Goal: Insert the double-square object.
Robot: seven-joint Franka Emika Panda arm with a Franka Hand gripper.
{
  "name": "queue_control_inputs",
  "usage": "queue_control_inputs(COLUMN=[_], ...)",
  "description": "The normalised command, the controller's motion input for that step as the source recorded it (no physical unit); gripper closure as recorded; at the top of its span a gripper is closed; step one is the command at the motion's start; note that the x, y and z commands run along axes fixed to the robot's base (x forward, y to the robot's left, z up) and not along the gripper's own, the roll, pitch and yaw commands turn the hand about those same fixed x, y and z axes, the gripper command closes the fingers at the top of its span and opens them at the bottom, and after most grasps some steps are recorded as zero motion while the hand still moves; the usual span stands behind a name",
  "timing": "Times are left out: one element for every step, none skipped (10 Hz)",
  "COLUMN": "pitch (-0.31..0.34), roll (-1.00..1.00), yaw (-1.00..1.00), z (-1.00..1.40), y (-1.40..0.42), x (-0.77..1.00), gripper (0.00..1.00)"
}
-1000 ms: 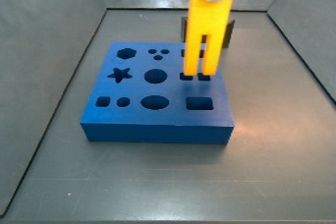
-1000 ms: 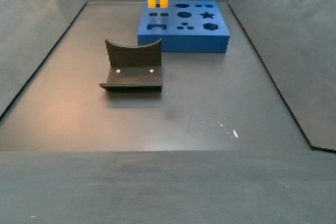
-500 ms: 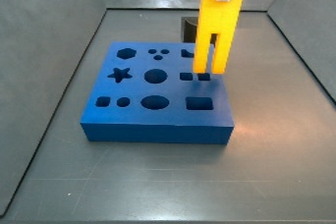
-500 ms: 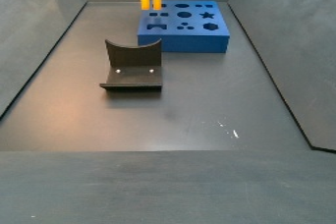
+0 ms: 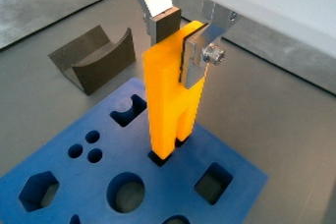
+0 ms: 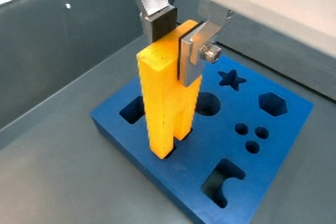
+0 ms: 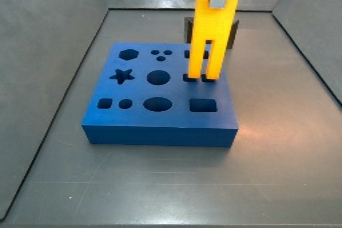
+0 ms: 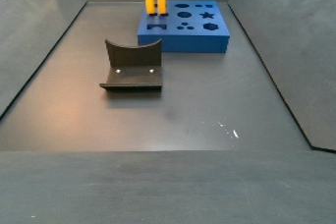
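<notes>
Since half a second ago I have carried the bar [image 7: 209, 27] back toward the block's middle and lowered it; a second ago it stood about here too, so I am hunting for the holes rather than sinking in. My hand [image 5: 183, 33] is clamped on the bar's upper end, one silver finger [image 5: 159, 9] on each flat face, and it holds the bar upright. In both wrist views the forked lower end [image 6: 165, 145] sits right at the block's top face. In a wrist view the prongs [image 5: 164, 149] seem to meet a pair of square holes, but I cannot tell whether they have entered or only rest on the rim.

The blue block [image 7: 147, 102] lies flat on the counter [image 8: 197, 120], its other holes empty. The dark curved piece [image 8: 130, 67] sits well apart from it, untouched. My judgement: the insertion is not yet done; the prongs need squaring with the holes before a straight push down.
</notes>
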Motion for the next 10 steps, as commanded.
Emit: queue_control_inputs(pitch=[0.000,0.000,0.000,0.000,-0.003,0.000,0.000,0.000,0.021,0.000], roll=[0.02,0.04,0.05,0.03,0.03,0.08,0.09,0.09,0.16,0.00], yaw=[0.00,0.00,0.00,0.00,0.00,0.00,0.00,0.00,0.00,0.00], z=[-0.19,-0.29,-0.41,-0.60,-0.78,-0.83,-0.83,-0.81,-0.23,0.00], y=[0.00,0.00,0.00,0.00,0.00,0.00,0.00,0.00,0.00,0.00], x=[-0.08,-0.01,0.00,0.05,0.03,0.00,0.00,0.00,0.00,0.00], gripper=[1.00,1.00,1.00,1.00,1.00,1.00,1.00,1.00,1.00,1.00])
